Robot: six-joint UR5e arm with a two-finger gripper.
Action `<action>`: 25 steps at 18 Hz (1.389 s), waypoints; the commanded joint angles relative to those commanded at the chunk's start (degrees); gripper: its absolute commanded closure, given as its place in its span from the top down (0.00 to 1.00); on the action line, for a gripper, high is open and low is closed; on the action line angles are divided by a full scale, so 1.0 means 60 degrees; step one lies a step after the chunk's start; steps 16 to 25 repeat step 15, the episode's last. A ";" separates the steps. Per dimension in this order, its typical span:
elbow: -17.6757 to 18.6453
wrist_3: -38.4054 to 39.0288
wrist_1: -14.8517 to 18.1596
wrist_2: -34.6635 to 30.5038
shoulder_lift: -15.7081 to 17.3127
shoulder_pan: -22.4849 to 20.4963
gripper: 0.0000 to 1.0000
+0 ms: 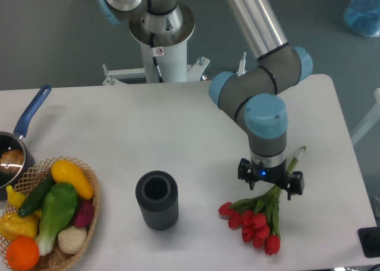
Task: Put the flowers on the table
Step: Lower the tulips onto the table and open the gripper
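Flowers [256, 221], a bunch of red tulips on green stems, lie at about five o'clock on the white bench [178, 134], the blooms fanned toward the near edge and the stem ends running up and away toward one o'clock, past the pincer [271, 187]. The bunch seems to rest flat on the bench top or very nearly so, which suits the task: laid lengthwise like this, it would stay put once released. The pincer sits directly over the stems, around their middle, and its fingers are spread wide, so I can tell it is not clamped on the stems but already apart.

The arm reaches in from its base at twelve o'clock, the long silver link slanting down to the right, then folding at the grey elbow joints so the wrist points straight down at the bench. That vertical pose fits a top-down set-down.

A dark ribbed cup [157, 200] stands upright at six o'clock, well apart from the blooms. A basket of vegetables [50, 220] and a blue-handled pan [18, 146] sit at eight o'clock.
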State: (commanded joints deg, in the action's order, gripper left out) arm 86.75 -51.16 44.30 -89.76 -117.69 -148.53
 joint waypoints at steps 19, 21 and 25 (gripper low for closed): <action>0.0000 0.0162 0.0044 0.2507 0.1495 -0.1494 1.00; 0.0000 0.0162 0.0044 0.2507 0.1495 -0.1494 1.00; 0.0000 0.0162 0.0044 0.2507 0.1495 -0.1494 1.00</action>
